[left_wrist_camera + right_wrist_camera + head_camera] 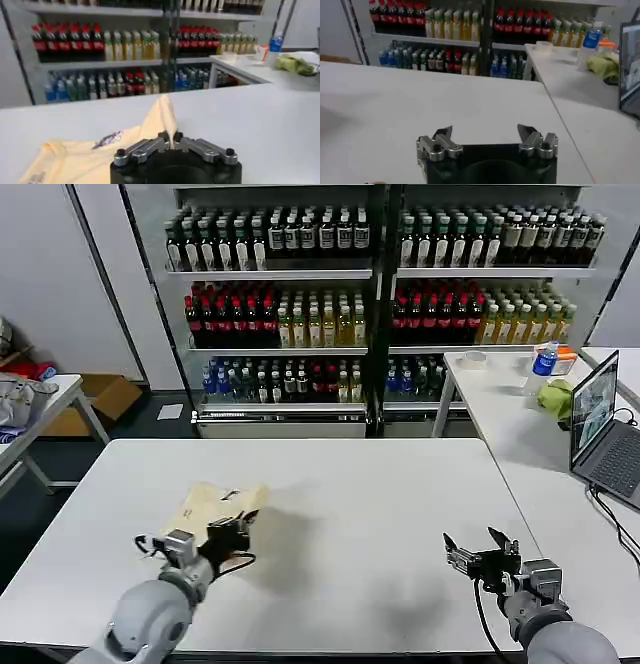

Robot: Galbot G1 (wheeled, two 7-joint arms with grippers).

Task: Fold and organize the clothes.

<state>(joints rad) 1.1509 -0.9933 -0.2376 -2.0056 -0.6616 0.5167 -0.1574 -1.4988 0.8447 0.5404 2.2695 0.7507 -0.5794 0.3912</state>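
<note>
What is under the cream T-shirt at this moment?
The T-shirt lies folded on the white table, one corner lifted in the left gripper, shut on it. Whatever lies beneath the folded part is covered. The right gripper is open over bare tabletop.

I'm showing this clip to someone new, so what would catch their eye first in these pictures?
Probably the left claw, shut on a pinched peak of the cream-yellow T-shirt and lifting it off the left part of the white table. Next, the right claw hangs open over bare tabletop on the right. Behind the table, shelves of colourful bottles fill the background.
</note>
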